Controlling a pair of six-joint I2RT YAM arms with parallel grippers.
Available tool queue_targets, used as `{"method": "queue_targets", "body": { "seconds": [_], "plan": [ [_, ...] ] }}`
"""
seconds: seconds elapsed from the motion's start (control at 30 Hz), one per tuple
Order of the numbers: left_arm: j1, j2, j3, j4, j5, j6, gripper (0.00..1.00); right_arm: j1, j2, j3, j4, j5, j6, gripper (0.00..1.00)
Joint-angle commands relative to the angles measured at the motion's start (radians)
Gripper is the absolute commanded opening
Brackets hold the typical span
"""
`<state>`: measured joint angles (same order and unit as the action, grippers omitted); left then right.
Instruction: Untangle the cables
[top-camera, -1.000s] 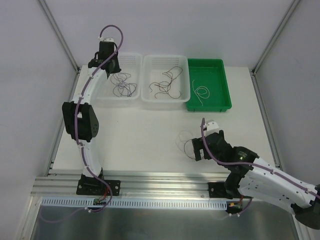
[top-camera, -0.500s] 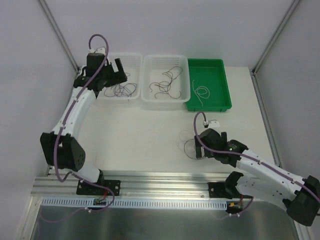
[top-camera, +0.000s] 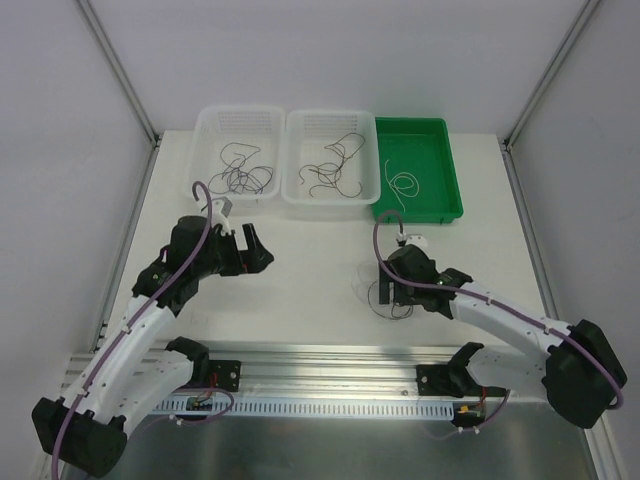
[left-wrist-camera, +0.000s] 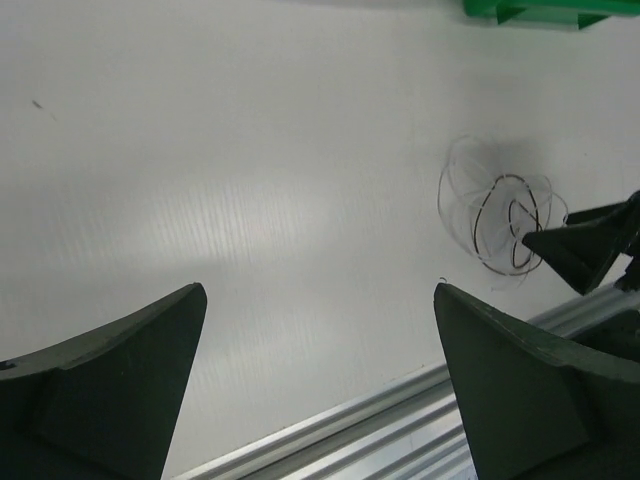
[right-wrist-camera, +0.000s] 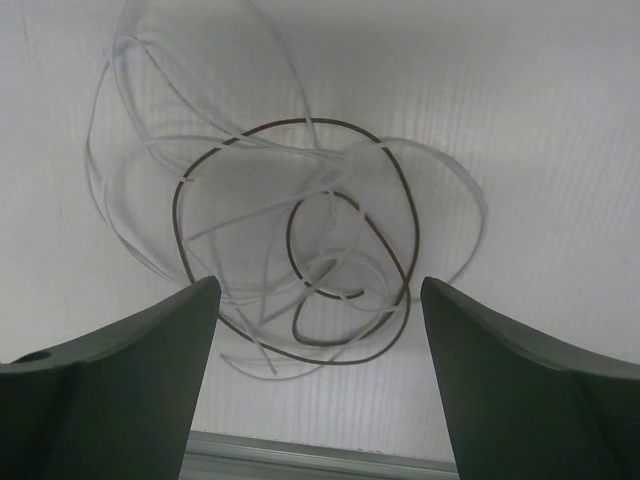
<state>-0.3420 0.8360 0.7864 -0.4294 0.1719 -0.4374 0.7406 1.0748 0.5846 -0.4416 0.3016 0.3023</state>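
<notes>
The right gripper (right-wrist-camera: 318, 290) hangs just above a small clump of thin white and brown wire cables (right-wrist-camera: 300, 240). The clump lies on the white table (top-camera: 300, 260), close to the near edge and right of centre. The jaws are spread wide, one finger on each side of the clump, and hold nothing. The left gripper (top-camera: 252, 254) is equally wide and empty, well apart to the left and facing the clump.

The step in hand looks like taking one strand out of this knot. Between the right fingers both colours cross, so closing here would probably pinch white and brown together and lift the whole clump. A better grasp is where one wire lies alone. The curly brown wire (right-wrist-camera: 300, 123) has a far arc that few white strands cross. The looping white wire (right-wrist-camera: 105, 110) bulges free at the far left.

The right arm should shift to one of those spots and close fully, since the wire is very thin. The left gripper should come over and take the other colour, so that a slow, low pull slides the loops apart rather than tightening them.

At the far edge, the green plastic tray (top-camera: 412, 122) already holds a white strand. The middle clear plastic basket (top-camera: 330, 114) holds dark and brownish ones, which suggests where each wire belongs.
</notes>
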Motion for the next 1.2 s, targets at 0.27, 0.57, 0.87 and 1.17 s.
{"method": "queue_targets", "body": {
  "seconds": [0.27,0.57,0.87,1.17],
  "plan": [
    [-0.034,-0.199,-0.253,-0.014,0.124,-0.083,0.99,0.083,0.352,0.151,0.227,-0.073,-0.051,0.75],
    [-0.034,-0.245,-0.271,-0.035,0.118,-0.101,0.99,0.334,0.511,0.406,0.147,-0.084,-0.098,0.52],
    [-0.097,-0.175,-0.228,-0.031,0.06,-0.144,0.99,0.359,0.329,0.382,0.041,0.014,-0.091,0.73],
    [-0.386,0.145,-0.05,0.014,-0.19,-0.195,0.99,0.35,0.056,0.281,-0.113,0.221,0.006,0.97]
  ]
}}
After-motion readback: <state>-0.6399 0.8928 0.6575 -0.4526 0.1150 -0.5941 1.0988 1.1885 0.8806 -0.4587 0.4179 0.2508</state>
